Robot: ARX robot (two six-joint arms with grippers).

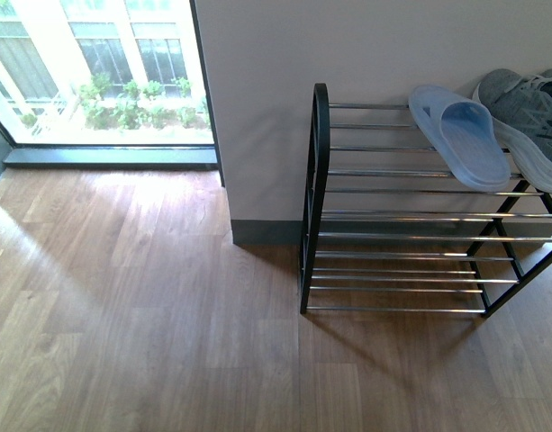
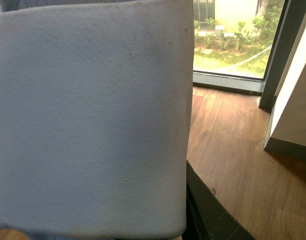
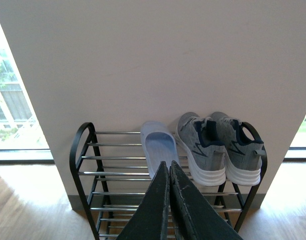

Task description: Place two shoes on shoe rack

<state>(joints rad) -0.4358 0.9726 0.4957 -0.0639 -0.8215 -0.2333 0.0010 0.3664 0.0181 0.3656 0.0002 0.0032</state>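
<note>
The shoe rack (image 1: 319,180) stands against the white wall, also in the right wrist view (image 3: 79,155). On its top shelf lie one pale-blue slide (image 1: 460,135) (image 3: 157,150) and the two grey sneakers (image 1: 537,112) (image 3: 200,147) (image 3: 240,147), side by side to its right. My left gripper is shut on the other pale-blue slide (image 2: 88,115), whose pale surface fills most of the left wrist view; one dark finger (image 2: 212,215) shows beside it. My right gripper (image 3: 168,167) is shut and empty, hanging in front of the rack, in line with the slide on the shelf. Neither arm shows in the front view.
Wooden floor (image 1: 149,306) lies in front of and left of the rack. A floor-length window (image 1: 95,72) with a dark frame is at the far left. The rack's lower shelves (image 1: 397,270) hold nothing. Top shelf rods left of the slide (image 1: 366,148) are bare.
</note>
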